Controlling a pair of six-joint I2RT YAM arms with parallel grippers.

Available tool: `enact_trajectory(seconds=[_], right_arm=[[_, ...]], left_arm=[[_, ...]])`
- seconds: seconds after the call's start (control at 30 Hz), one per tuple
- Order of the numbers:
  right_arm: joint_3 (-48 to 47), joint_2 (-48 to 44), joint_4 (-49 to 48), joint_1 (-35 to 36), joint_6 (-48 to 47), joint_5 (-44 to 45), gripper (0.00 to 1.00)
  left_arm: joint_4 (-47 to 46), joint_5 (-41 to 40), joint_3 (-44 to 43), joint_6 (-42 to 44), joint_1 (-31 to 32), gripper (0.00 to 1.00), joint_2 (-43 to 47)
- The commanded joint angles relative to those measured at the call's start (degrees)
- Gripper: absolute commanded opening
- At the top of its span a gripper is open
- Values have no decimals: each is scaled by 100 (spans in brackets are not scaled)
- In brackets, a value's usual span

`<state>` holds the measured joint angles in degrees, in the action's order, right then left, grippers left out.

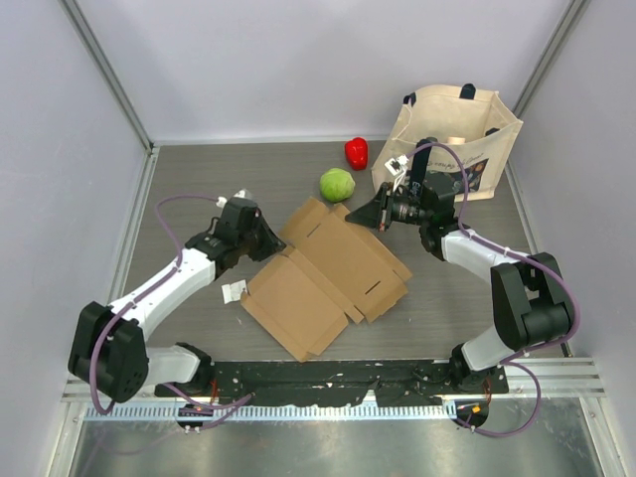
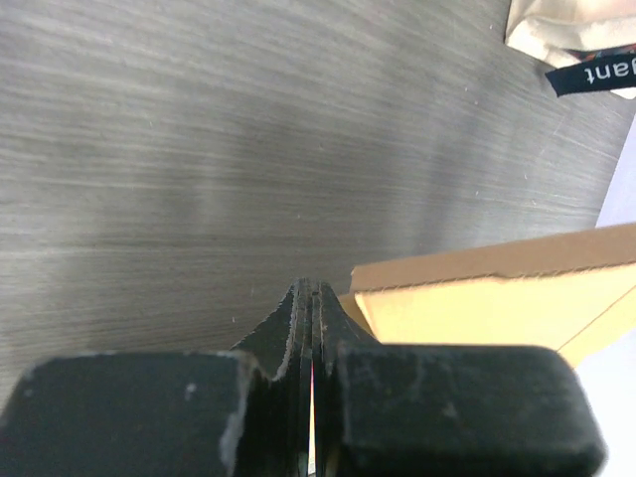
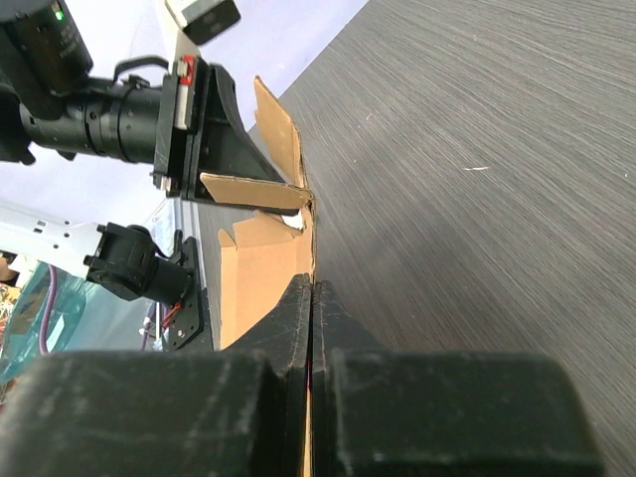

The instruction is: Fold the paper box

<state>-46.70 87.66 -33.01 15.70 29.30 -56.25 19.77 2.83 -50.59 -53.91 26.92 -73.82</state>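
- The paper box [image 1: 328, 273] is held up over the middle of the table [image 1: 199, 179], between the two arms. It is open and nearly flat.
- The left gripper [image 1: 270, 237] is at the far left edge of the box. Its fingers are squeezed together. In the left wrist view a thin brown line shows between them, so it looks like it is pinching a bit of the box.
- The right gripper [image 1: 376, 215] is at the far right corner of the box. Its fingers are pressed tight on a thin edge of cardboard.
- In the right wrist view some small flaps at that edge are held well above the table.
- I think the folding has only just started. No side walls are up, no tabs are in their slots, and the lid is not closed. Nearly all the work is left.
- Past the box sit a round green vegetable [image 1: 337, 184] and a red pepper [image 1: 356, 152]. The tote bag [image 1: 442, 119] stands at the far right. A small white paper scrap [image 1: 234, 291] lies just left of the box.
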Motion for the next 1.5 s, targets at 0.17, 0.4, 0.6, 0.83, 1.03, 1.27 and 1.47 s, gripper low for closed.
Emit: enact_trajectory(seconds=[0.17,0.4,0.6,0.83,1.03,1.27,1.47], right_arm=[[-76,-232,-251,99,15,17,1],[-533,-249,1962,626,-1951,1664,1],[-542,-389,2765,925,-3236,3197,1],[-656,-443,3082,1171,-4230,3735,1],[-1033,-136,3652,1233,-4573,3569,1],[-1254,-47,3969,1251,-4846,3182,1],[-1245,-47,3978,1260,-4881,2830,1]], left_arm=[[-1176,279,638,-603,411,0,106],[-1362,253,524,-296,420,0,-238],[-1826,471,1199,-225,420,33,561],[-2619,1326,1280,44,420,61,826],[-1617,1140,-213,1652,428,56,125],[-1959,1325,-979,2963,534,54,-650],[-2337,1685,-935,3246,560,49,-862]])
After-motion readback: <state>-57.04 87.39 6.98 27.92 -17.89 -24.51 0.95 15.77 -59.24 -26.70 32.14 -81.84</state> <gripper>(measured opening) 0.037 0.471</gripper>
